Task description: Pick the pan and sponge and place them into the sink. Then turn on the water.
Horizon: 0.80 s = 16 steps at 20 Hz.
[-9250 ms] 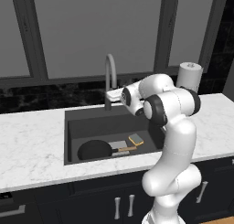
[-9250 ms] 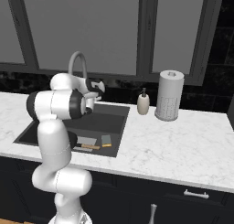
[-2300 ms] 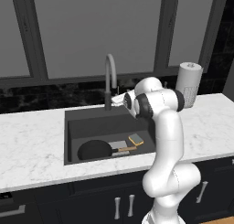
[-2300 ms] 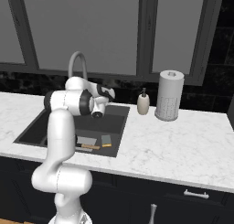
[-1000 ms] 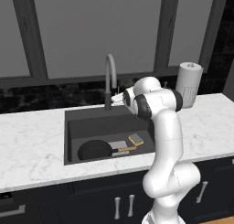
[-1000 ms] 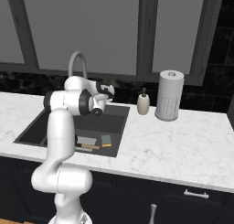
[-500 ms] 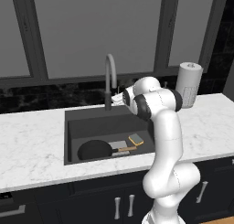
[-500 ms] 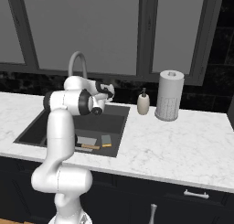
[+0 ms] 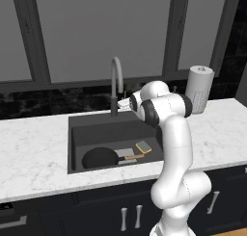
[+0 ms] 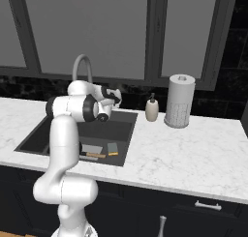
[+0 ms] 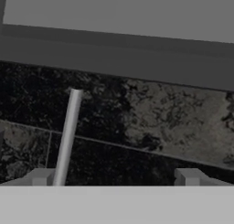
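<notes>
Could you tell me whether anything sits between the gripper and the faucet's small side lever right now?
Nothing visible does. The gripper hangs beside the base of the faucet, and in the hand view the thin grey lever rises just by one fingertip, with bare dark backsplash beyond. The pan and sponge lie low in the sink.

Matt black pan (image 9: pixel 99 157) with wooden handle, matt dark sink (image 9: pixel 77 134), white marble counter (image 9: pixel 34 148)
</notes>
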Motion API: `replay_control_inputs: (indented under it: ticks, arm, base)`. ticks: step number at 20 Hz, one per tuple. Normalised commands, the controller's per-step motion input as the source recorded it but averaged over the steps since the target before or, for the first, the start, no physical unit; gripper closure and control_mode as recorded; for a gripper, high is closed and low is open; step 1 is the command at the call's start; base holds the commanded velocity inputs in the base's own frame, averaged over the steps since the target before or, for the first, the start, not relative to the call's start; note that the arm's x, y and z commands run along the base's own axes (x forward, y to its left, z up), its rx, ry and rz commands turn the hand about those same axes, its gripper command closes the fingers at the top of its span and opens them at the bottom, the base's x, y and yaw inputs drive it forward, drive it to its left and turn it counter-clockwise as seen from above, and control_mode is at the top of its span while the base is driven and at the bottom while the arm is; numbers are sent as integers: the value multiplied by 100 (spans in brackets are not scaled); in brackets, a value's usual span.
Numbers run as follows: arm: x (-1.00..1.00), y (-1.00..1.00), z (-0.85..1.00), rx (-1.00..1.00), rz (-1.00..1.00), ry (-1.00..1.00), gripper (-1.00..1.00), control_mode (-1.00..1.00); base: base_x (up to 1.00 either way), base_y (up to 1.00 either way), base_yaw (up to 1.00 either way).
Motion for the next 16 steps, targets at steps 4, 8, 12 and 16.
replay_control_inputs:
  ticks: [4,8,12,16]
  arm:
    - [0,-50,0,9,-11,0,-100,-100]
    - [0,-44,0,7,-13,0,-100,-100]
    - [0,-66,0,11,-13,0,-100,-100]
    - [4,-67,0,9,-13,0,-100,-100]
  base:
    - [0,0,0]
    - [0,0,0]
    - [0,0,0]
    - [0,0,0]
